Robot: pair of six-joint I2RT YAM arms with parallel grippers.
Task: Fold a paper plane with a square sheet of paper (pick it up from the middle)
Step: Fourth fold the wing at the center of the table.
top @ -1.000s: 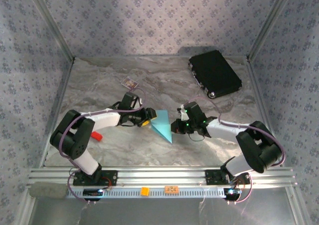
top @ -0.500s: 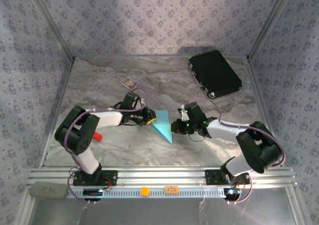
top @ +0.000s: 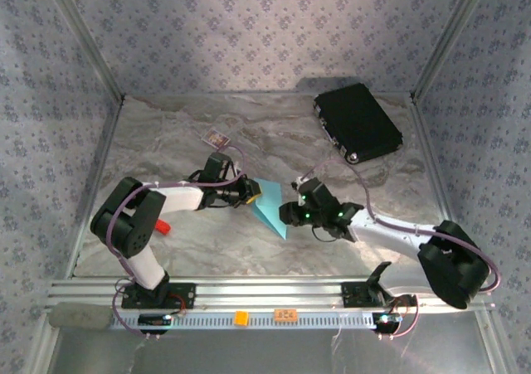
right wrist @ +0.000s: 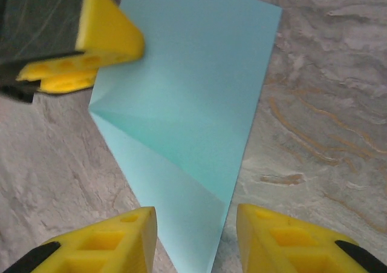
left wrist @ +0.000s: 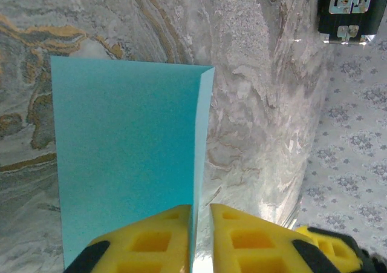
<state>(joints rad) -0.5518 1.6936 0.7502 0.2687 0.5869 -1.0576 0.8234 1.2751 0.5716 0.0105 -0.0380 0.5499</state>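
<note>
Light-blue, part-folded: found square sheet of paper [top: 270, 208] with left gripper [left wrist: 201, 209] closing around its edge; noted right gripper [right wrist: 195, 218] spread, likely for creasing.

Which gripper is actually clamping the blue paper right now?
Neither yet: the left gripper's jaws are still part open around an edge of the folded light-blue paper. The right gripper has its jaws spread open either side of the paper's pointed end.

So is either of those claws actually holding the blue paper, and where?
The left gripper is closing around the blue paper's edge but doesn't hold it yet; the right gripper is open, holding nothing.
</note>
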